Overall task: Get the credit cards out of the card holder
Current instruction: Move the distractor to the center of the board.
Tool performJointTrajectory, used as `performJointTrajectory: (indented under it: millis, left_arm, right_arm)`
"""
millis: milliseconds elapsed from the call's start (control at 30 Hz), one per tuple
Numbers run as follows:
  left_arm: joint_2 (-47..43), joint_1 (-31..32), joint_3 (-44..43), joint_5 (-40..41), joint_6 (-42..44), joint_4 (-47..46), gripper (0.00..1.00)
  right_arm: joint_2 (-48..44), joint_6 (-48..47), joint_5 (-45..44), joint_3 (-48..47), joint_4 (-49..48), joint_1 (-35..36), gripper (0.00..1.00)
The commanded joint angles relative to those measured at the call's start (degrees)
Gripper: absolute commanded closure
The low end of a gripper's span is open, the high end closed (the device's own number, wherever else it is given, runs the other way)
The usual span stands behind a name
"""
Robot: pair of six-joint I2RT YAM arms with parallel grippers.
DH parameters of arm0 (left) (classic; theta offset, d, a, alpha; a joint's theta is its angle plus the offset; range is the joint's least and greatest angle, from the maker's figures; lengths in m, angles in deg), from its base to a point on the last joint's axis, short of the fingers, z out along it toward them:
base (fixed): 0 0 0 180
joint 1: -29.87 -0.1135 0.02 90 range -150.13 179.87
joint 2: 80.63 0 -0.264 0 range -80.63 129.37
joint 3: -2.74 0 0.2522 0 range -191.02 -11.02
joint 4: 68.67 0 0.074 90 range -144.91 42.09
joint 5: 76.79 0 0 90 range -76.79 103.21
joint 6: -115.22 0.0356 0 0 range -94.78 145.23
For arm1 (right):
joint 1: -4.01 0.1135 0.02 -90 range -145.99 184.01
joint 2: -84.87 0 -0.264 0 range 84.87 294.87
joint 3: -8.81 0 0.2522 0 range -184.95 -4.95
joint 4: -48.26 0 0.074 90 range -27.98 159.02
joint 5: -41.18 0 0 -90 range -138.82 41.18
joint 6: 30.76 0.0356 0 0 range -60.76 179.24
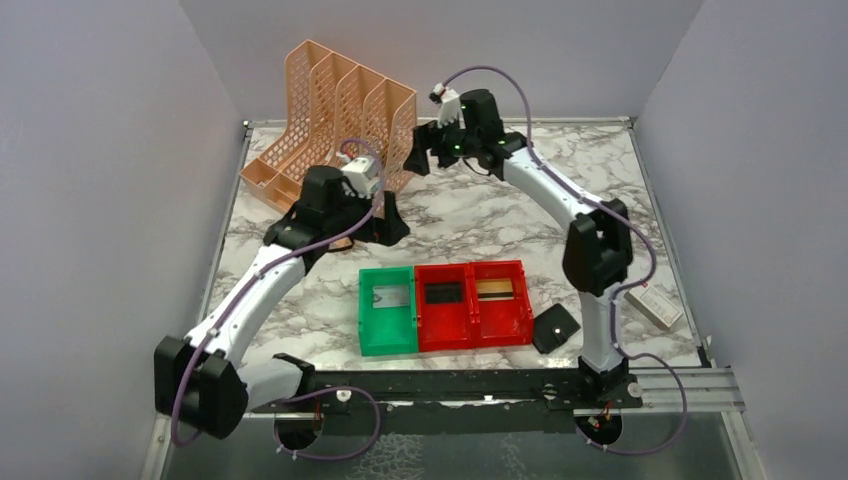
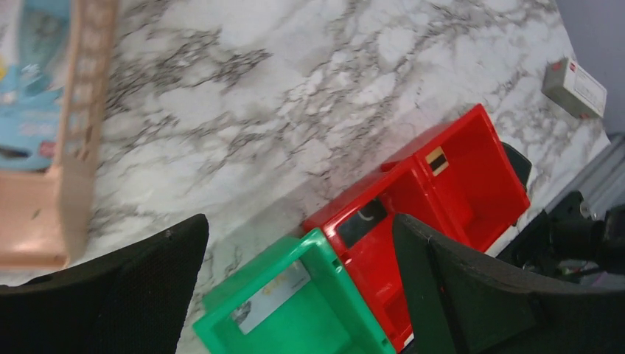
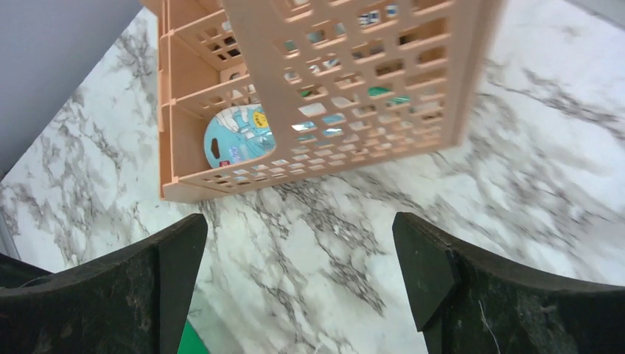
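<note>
Marble table (image 1: 480, 215): wallet (image 1: 555, 327) at 5 o'clock from right gripper (image 1: 420, 150), 4 o'clock from left gripper (image 1: 392, 218), near right base (image 1: 605, 375); both jaws spread, empty.

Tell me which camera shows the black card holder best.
The top external view: the black card holder lies whole on the table, just right of the red bin. The left wrist view catches only a dark corner behind the red bin; the right wrist view misses it.
</note>
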Motion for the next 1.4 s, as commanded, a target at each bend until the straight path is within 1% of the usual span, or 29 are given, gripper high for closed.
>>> performJointTrajectory:
  millis: [0,67,200,333,400,467,500,533,600,667,800,900,1033,1100,1233,1367]
  left_arm:
    - [6.9,7.1,-5.7,2.0,4.0,-5.8,0.02]
    - [11.3,8.5,-7.7,2.5,4.7,-7.1,0.03]
    - [20.2,9.4,-13.7,6.1,6.4,-7.1,0.07]
    - [26.6,9.4,-18.6,11.6,7.6,-7.0,0.08]
    - [29.1,9.4,-21.4,16.4,7.4,-5.4,0.11]
    - [29.0,9.4,-21.5,18.1,7.3,-5.5,0.12]
    - [28.2,9.4,-20.6,19.5,7.2,-6.3,0.11]
    - [27.0,9.3,-19.8,22.3,6.9,-7.1,0.1]
    - [25.7,9.0,-18.3,24.9,7.0,-8.4,0.05]
    - [26.4,8.2,-19.0,25.0,7.4,-8.4,0.04]
    - [31.0,6.3,-23.9,22.7,8.0,-7.0,0.05]
    - [36.6,5.6,-29.2,18.9,9.4,-7.2,0.06]
    - [44.5,5.2,-38.7,16.2,11.4,-5.7,0.08]
    - [48.4,5.1,-43.8,14.9,11.7,-4.0,0.12]
    - [53.9,4.9,-51.3,16.6,9.5,-3.0,0.13]
    - [59.2,3.3,-60.0,17.9,6.4,-1.6,0.13]
  right_arm:
    - [-15.4,3.0,-11.9,11.5,-6.1,-3.5,0.01]
    - [-21.1,5.8,-16.5,19.0,-7.8,-4.9,0.01]
    - [-31.5,9.1,-27.2,33.4,-9.2,-6.0,0.01]
    - [-41.4,11.2,-32.9,45.1,-9.4,-6.1,0.0]
    - [-45.7,12.3,-35.2,50.7,-9.3,-6.1,0.01]
    - [-49.5,12.9,-36.2,54.1,-8.9,-6.1,0.01]
    - [-51.2,13.0,-36.7,55.5,-8.1,-6.1,0.01]
    - [-52.6,13.3,-37.4,56.6,-7.4,-6.1,0.01]
    - [-55.1,13.9,-38.3,58.3,-5.6,-6.1,0.01]
    - [-57.2,14.6,-38.1,59.7,-4.4,-6.1,0.01]
    - [-60.2,15.7,-36.6,61.9,-3.0,-6.1,0.0]
    - [-61.5,16.4,-36.6,63.3,-1.4,-6.1,0.0]
    - [-62.8,17.2,-34.7,65.5,0.3,-6.1,0.01]
    - [-63.5,17.7,-34.9,66.9,1.1,-6.1,0.01]
    - [-65.1,18.1,-35.7,69.3,2.3,-6.1,0.0]
    - [-65.9,18.3,-35.0,70.5,3.2,-6.1,0.01]
